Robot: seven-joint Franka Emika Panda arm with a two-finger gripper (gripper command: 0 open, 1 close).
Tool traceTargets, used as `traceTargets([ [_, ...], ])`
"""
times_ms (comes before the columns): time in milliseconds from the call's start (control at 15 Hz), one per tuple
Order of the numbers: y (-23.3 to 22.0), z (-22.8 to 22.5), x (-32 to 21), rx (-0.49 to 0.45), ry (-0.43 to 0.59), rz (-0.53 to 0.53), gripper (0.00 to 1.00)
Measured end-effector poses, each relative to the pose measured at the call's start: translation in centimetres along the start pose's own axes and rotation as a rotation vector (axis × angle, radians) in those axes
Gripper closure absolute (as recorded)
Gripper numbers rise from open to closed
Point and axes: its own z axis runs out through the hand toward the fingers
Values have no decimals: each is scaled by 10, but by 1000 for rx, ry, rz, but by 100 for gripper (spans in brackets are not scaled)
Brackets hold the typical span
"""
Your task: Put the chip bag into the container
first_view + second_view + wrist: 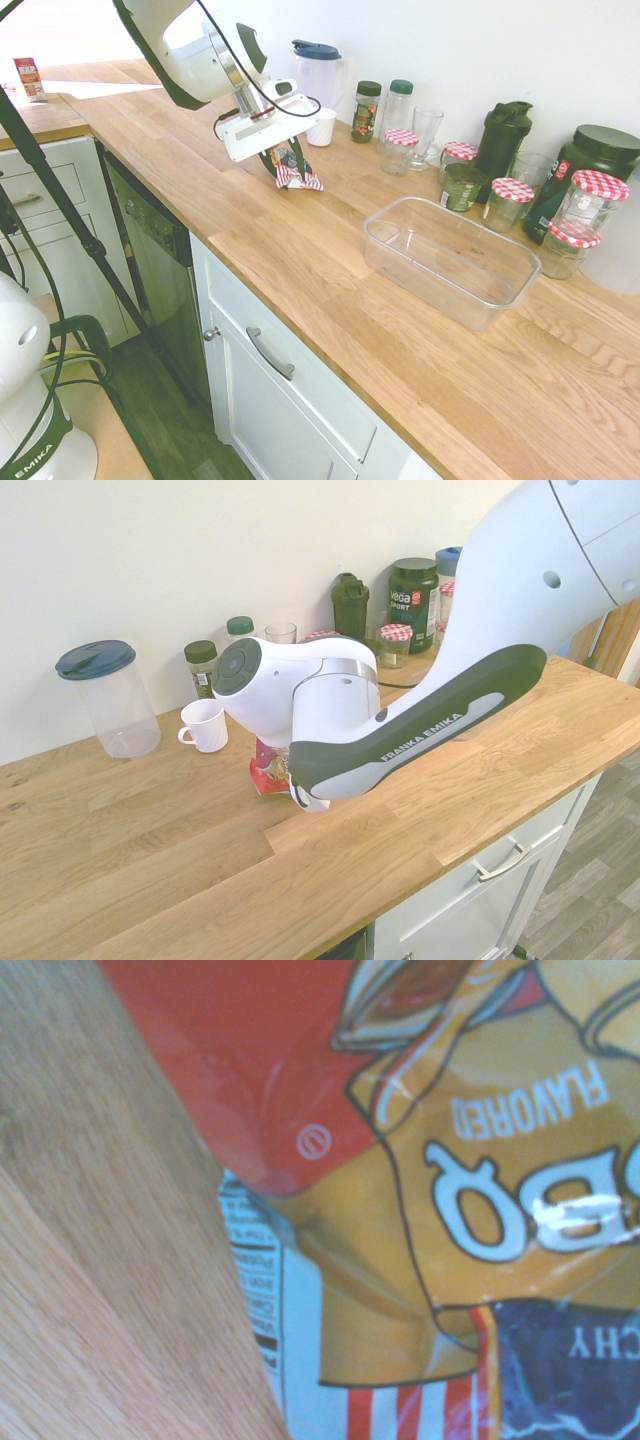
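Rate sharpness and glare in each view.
Wrist view: chip bag fills the frame, soft, foil glints. First exterior view: sharp, top-left corner blown out, container clearly visible. Second exterior view: sharp, evenly lit, arm hides most of the bag.

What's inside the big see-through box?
Nothing: the container looks empty, only wooden counter showing through it. The chip bag is still outside, between the end effector's fingers.
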Motion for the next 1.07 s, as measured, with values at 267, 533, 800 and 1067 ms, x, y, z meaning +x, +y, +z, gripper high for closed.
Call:
traceTargets([
  [267, -1, -5, 0, -5, 13, 19, 100],
  [533, 13, -24, 3, -4, 37, 66, 100],
  [800, 47, -59, -4, -5, 68, 147, 100],
  [1067, 130, -102, -20, 46, 84, 312, 100],
])
